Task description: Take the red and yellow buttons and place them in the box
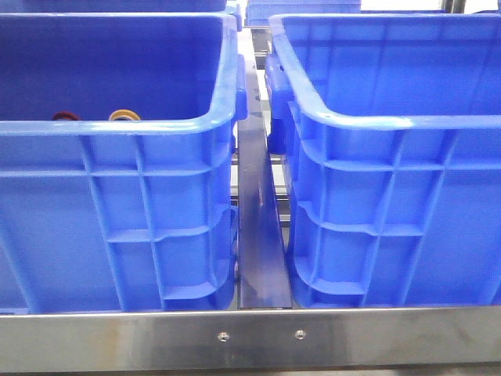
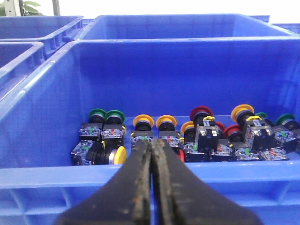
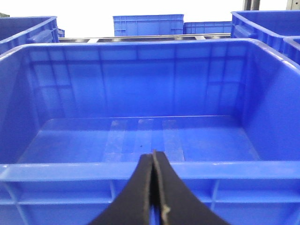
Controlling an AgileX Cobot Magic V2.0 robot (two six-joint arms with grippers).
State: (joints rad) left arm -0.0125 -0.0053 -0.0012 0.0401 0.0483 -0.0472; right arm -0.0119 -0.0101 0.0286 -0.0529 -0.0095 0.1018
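Your left gripper (image 2: 151,187) and right gripper (image 3: 154,197) sit pinched together, holding nothing; red button (image 2: 200,111) and yellow button (image 2: 143,121) wait mid-frame in the supply crate (image 2: 37,89), the box (image 3: 140,171) bare and ready

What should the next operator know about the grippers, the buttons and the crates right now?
Left gripper: shut, holding nothing, outside the near wall of the left crate.
Right gripper: shut, holding nothing, outside the near wall of the right crate.
Buttons: green, yellow and red ones lie mixed on the left crate's floor, including a red button and a yellow button.
Done: nothing visible; the right crate holds no buttons.
Left: pick one red and one yellow button, place both in the box.
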